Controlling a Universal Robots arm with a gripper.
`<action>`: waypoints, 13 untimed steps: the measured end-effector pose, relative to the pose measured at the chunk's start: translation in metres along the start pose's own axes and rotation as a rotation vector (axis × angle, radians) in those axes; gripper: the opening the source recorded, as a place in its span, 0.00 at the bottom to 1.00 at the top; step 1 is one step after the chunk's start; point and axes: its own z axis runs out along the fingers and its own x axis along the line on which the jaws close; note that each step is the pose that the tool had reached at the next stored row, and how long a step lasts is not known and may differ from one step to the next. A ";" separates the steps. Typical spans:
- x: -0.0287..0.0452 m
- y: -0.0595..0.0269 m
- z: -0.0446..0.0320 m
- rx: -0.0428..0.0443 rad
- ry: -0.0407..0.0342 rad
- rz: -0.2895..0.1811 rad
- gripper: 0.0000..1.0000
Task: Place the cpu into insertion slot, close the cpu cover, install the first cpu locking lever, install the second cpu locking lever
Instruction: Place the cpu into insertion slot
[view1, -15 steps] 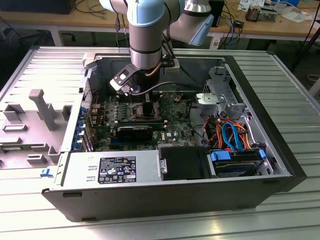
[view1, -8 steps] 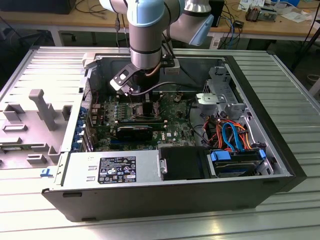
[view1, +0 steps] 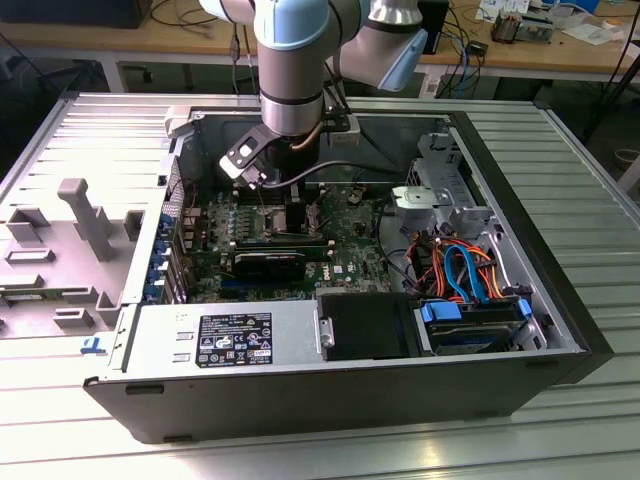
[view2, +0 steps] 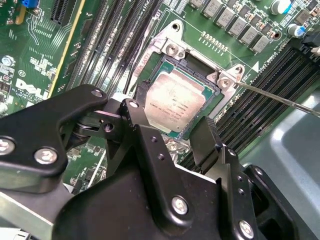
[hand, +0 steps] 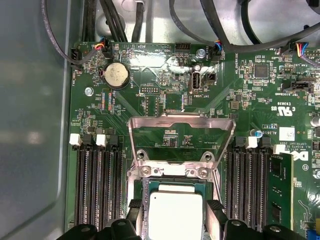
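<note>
gripper (hand: 175, 206): one, its two fingers (hand: 134, 212) apart, one each side of cpu (view2: 172, 100)
cpu: one, lying flat in insertion slot (view2: 167, 46)
cpu cover (hand: 150, 122): one, tipped up open, just beside slot
green board (hand: 165, 100): one, under them all, inside open computer case (view1: 300, 400)

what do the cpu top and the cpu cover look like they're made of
The cpu: its top looks like matte silver-grey metal, with a soft, even sheen and no sharp reflections. The cpu cover: thin bare metal, probably stamped steel, shinier, with bright glints along its bent edges; the exact alloy cannot be told.
</note>
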 end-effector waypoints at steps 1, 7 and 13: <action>0.0000 0.0000 0.0000 0.0000 0.0000 0.000 0.62; -0.0001 -0.0001 0.0025 0.0001 -0.0001 -0.002 0.62; 0.0003 0.0003 0.0036 -0.0002 0.0004 -0.009 0.62</action>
